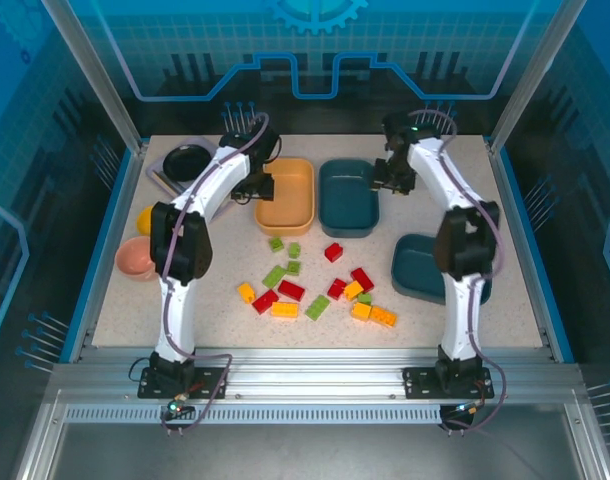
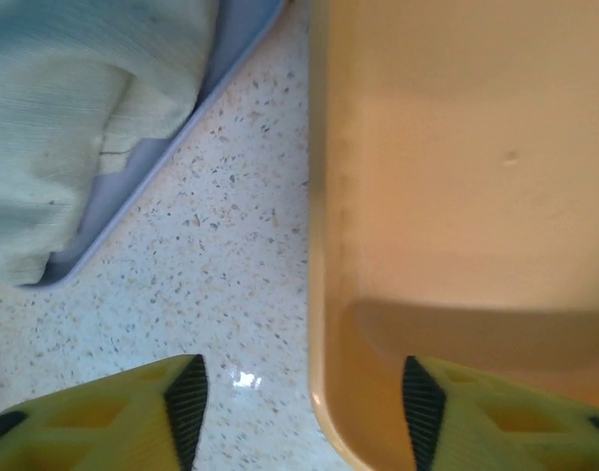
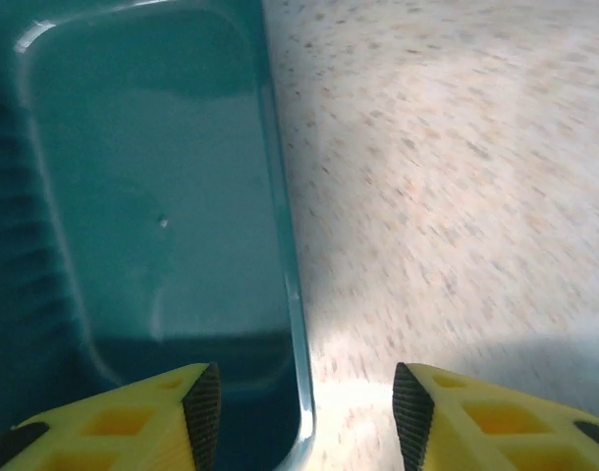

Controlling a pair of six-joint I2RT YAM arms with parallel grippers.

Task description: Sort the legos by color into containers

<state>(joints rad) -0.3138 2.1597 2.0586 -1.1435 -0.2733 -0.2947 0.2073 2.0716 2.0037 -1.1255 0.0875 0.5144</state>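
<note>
- A speckled beige tabletop (image 1: 403,218) fills the middle of the top view, edged left and right by a narrow blue rim (image 1: 103,250).
- Behind it stands a clear blue-tinted back panel (image 1: 315,40) printed with a fine grid, bright outline shapes and a gear emblem (image 1: 317,12) at the top edge.
- Slanting aluminium uprights (image 1: 90,75) frame the back corners; similar tinted side panels (image 1: 35,200) close off both sides.
- A ribbed aluminium rail (image 1: 315,385) runs along the near edge, with a flat grey plate (image 1: 315,450) below it.
- Light is even and soft; a small glint (image 2: 243,378) shows on the surface in the left wrist view.
- In the right wrist view the same speckle is blurred.
</note>
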